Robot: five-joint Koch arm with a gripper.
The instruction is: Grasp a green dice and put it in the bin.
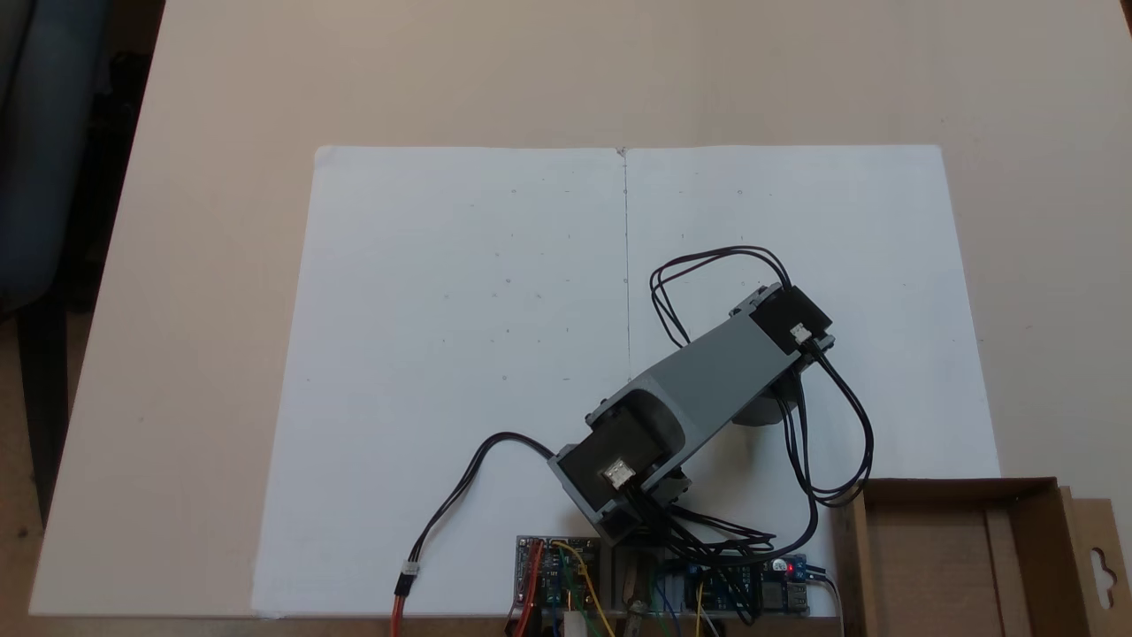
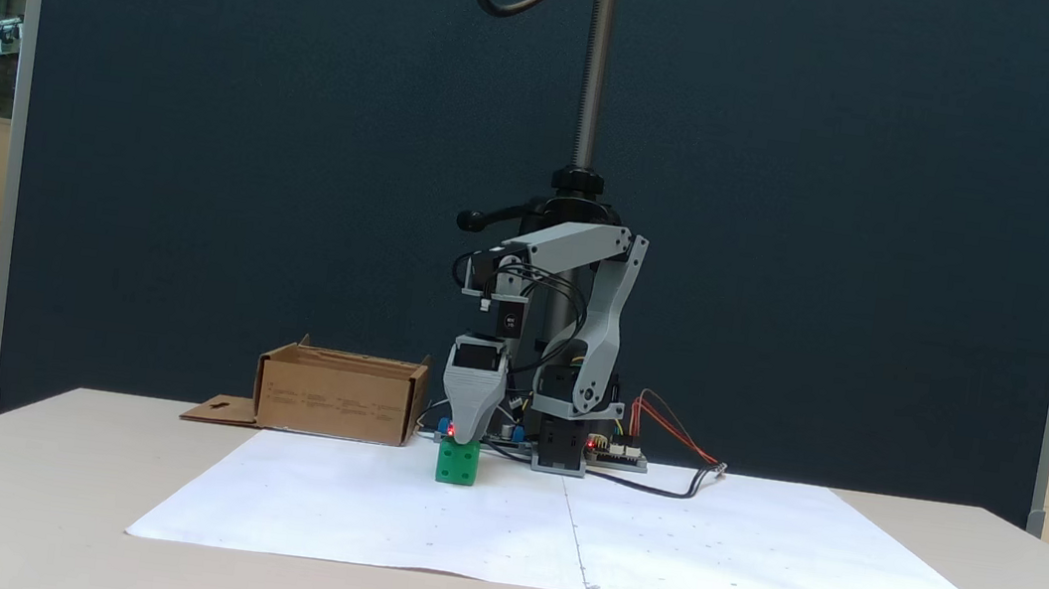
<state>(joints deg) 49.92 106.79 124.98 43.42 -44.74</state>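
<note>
One green dice (image 2: 458, 462) sits on the white paper sheet (image 2: 359, 504) near its far edge in a fixed view, just off the sheet's centre crease. The gripper (image 2: 464, 435) hangs straight above it, tip touching or nearly touching its top; its jaws overlap, so I cannot tell their state. The bin (image 1: 964, 557) stands at the tabletop's near right corner seen from above.

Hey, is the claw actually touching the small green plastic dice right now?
Cannot tell. In a fixed view the grey claw comes down right at the top of the green dice on the white paper, but whether it makes contact is not plain.
</note>
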